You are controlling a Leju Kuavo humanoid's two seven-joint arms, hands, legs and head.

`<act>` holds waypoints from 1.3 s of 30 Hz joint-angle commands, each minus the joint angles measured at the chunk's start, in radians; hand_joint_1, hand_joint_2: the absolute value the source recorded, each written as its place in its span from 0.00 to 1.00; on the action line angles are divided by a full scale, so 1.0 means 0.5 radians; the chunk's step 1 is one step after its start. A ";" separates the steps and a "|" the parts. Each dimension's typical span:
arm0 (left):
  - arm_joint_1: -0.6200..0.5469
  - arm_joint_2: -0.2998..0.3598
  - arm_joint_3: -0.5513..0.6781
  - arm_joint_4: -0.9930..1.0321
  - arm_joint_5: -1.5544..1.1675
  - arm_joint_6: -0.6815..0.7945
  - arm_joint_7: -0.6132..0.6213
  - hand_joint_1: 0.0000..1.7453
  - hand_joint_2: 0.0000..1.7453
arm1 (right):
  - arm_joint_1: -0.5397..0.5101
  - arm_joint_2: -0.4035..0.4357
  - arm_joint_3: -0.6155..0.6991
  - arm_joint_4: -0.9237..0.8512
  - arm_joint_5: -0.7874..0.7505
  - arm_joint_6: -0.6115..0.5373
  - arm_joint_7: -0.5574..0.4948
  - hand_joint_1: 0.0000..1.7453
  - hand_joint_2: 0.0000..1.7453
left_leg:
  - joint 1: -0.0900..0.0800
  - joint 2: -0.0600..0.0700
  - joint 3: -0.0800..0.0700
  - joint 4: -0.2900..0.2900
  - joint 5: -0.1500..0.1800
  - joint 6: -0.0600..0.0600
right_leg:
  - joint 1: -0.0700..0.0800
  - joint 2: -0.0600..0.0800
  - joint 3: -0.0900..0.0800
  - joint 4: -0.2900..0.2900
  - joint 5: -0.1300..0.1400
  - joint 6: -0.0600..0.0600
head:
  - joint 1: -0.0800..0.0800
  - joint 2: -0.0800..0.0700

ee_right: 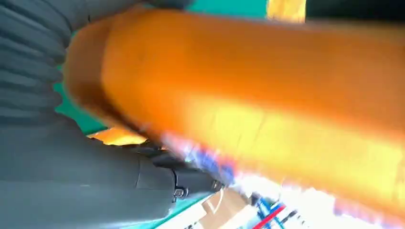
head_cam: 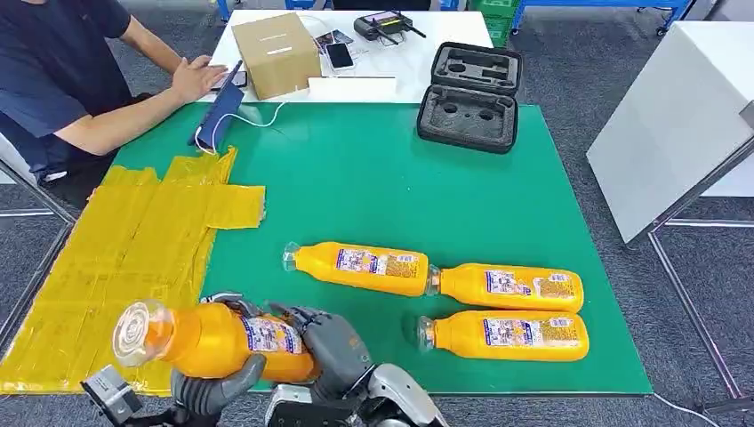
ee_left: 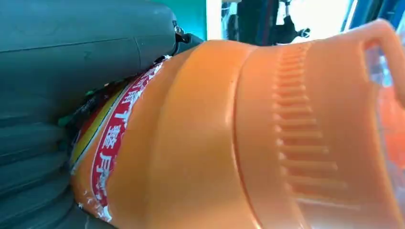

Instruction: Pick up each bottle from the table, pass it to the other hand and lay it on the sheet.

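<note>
An orange bottle hangs on its side over the near left corner of the green mat, its clear cap end pointing left over the yellow sheet. My left hand grips it from below near the middle, the thumb under it. My right hand is open at the bottle's base end, letting go of it. Up close, the bottle lies against my left hand, and the bottle lies against my right hand. Three more bottles lie on the mat.
A person sits at the far left, one hand resting by a cardboard box. A black foam case lies open at the mat's far edge. A white panel stands to the right.
</note>
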 commanded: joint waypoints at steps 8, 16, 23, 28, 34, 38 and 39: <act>-0.592 0.539 0.587 0.901 -1.978 1.081 0.063 1.00 1.00 | -0.335 -0.238 -0.351 -0.026 0.069 0.101 0.359 0.00 0.00 | 0.000 -0.002 0.011 -0.012 0.009 -0.004 | 0.000 0.000 0.011 -0.009 0.005 -0.003 | -0.001 0.000; -0.666 0.745 0.477 1.306 -2.427 1.325 0.188 1.00 1.00 | -0.458 -0.259 -0.331 0.098 0.017 0.151 0.368 0.00 0.00 | 0.000 -0.001 0.009 -0.007 0.010 -0.002 | -0.001 -0.001 0.010 -0.004 0.003 -0.002 | 0.001 0.000; -0.697 0.776 0.375 1.465 -2.718 1.505 0.300 1.00 1.00 | -0.520 -0.244 -0.276 0.175 0.001 0.172 0.378 0.00 0.00 | 0.002 0.001 0.004 -0.004 0.010 -0.002 | 0.001 -0.001 0.006 -0.002 0.003 -0.002 | 0.000 0.000; -0.890 0.779 0.204 1.812 -3.025 1.651 0.458 1.00 1.00 | -0.677 -0.175 -0.175 0.321 -0.068 0.196 0.426 0.00 0.00 | 0.001 -0.001 0.001 -0.002 0.011 -0.002 | 0.000 -0.003 0.003 0.000 0.003 -0.002 | -0.001 0.000; -1.090 0.854 -0.166 2.267 -3.032 1.394 0.550 0.00 0.00 | -0.799 -0.142 -0.105 0.514 -0.113 0.220 0.445 0.00 0.00 | -0.001 -0.005 0.004 -0.005 0.016 -0.003 | -0.002 -0.008 0.006 -0.001 0.004 -0.001 | -0.001 0.000; -1.162 0.877 -0.130 2.427 -2.959 1.390 0.565 0.00 0.00 | -0.851 -0.115 -0.088 0.609 -0.132 0.230 0.486 0.00 0.00 | 0.001 -0.024 0.005 -0.004 0.023 -0.004 | 0.000 -0.025 0.008 0.000 0.006 -0.003 | 0.000 0.000; -1.179 0.854 -0.124 2.441 -2.936 1.391 0.543 0.00 0.00 | -0.858 -0.120 -0.086 0.632 -0.137 0.240 0.496 0.00 0.00 | 0.001 -0.027 0.008 -0.005 0.024 -0.005 | 0.001 -0.027 0.002 0.000 0.006 -0.004 | 0.001 0.000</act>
